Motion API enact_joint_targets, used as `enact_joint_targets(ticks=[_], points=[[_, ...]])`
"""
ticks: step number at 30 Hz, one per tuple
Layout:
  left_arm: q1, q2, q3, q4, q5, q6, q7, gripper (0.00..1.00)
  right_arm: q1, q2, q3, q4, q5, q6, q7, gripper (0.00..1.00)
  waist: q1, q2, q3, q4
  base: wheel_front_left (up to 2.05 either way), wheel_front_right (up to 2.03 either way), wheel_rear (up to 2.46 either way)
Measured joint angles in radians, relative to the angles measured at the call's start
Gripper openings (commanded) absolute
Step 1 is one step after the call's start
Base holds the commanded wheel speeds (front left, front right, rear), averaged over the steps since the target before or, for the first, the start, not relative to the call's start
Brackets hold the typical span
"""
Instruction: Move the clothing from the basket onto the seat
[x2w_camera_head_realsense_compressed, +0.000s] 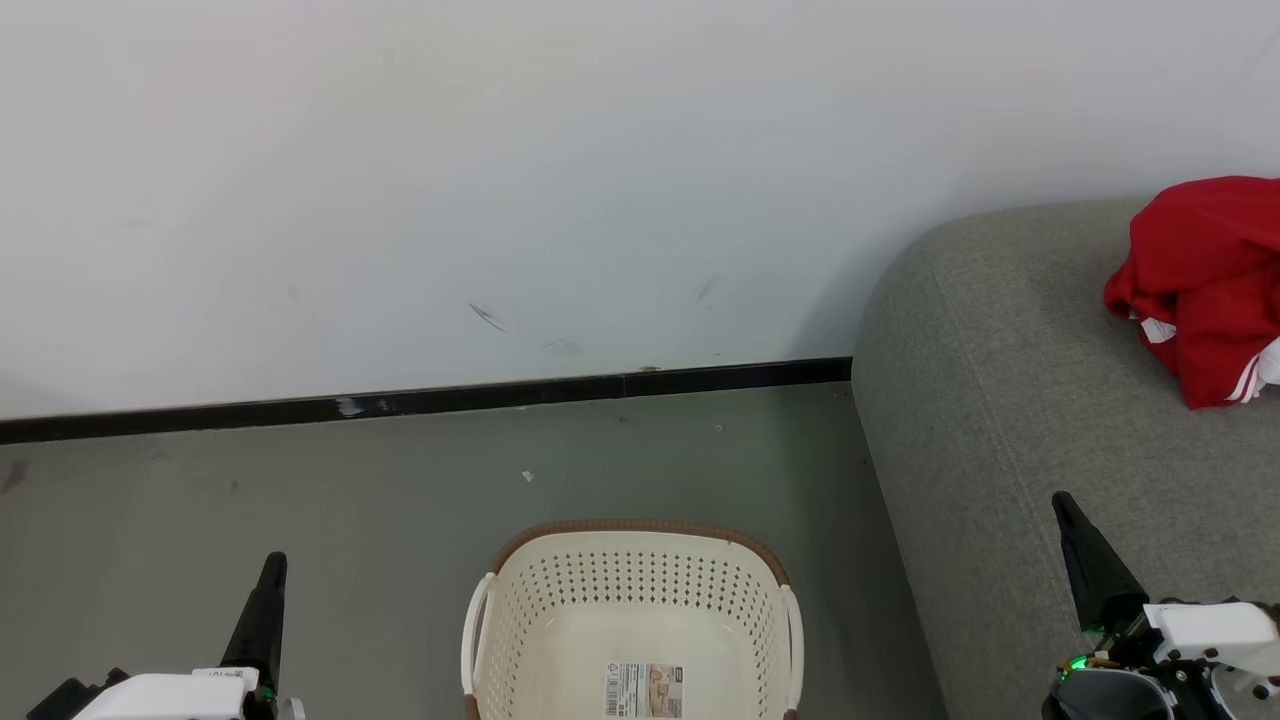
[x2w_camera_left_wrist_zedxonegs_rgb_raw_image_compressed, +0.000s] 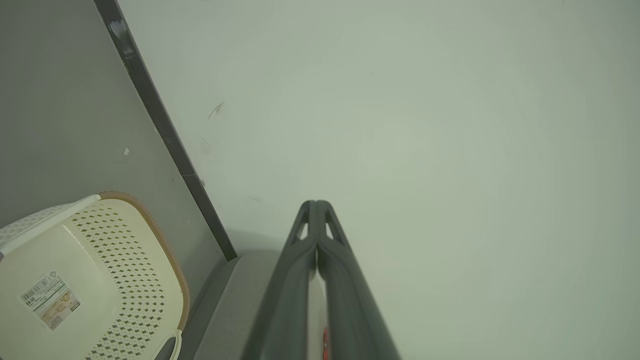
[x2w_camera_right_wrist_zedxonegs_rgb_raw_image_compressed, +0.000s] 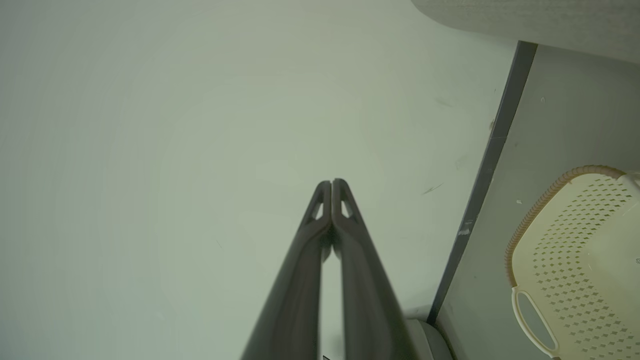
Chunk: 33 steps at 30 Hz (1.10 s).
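Observation:
The red clothing (x2w_camera_head_realsense_compressed: 1205, 285) with white stripes lies bunched on the grey seat (x2w_camera_head_realsense_compressed: 1000, 400) at the right of the head view. The cream basket (x2w_camera_head_realsense_compressed: 640, 610) with a brown rim stands on the floor at bottom centre, holding nothing but a label on its bottom. My left gripper (x2w_camera_head_realsense_compressed: 272, 565) points up at the lower left, shut and holding nothing, well left of the basket. My right gripper (x2w_camera_head_realsense_compressed: 1062, 503) is shut too, over the seat's front part. In the left wrist view the shut fingertips (x2w_camera_left_wrist_zedxonegs_rgb_raw_image_compressed: 316, 205) face the wall, the basket (x2w_camera_left_wrist_zedxonegs_rgb_raw_image_compressed: 85, 280) at lower left. The right wrist view shows shut fingertips (x2w_camera_right_wrist_zedxonegs_rgb_raw_image_compressed: 331, 185) and the basket (x2w_camera_right_wrist_zedxonegs_rgb_raw_image_compressed: 575, 260) at right.
A pale wall (x2w_camera_head_realsense_compressed: 500, 180) with a black skirting strip (x2w_camera_head_realsense_compressed: 420, 402) runs behind the basket. Grey floor (x2w_camera_head_realsense_compressed: 300, 480) spreads left of the basket and between it and the seat. The seat's rounded corner (x2w_camera_head_realsense_compressed: 900, 290) stands against the wall, behind and to the right of the basket.

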Motion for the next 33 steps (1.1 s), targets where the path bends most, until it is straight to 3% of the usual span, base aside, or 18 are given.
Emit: enact_joint_targets(ticks=[33], points=[[0.0,0.0,0.0,0.0,0.0,0.0,0.0,0.0,0.0,0.0,0.001,0.0,0.0,0.0,0.0,0.0,-0.0001,0.0,0.0,0.0,0.0,0.0,0.0]])
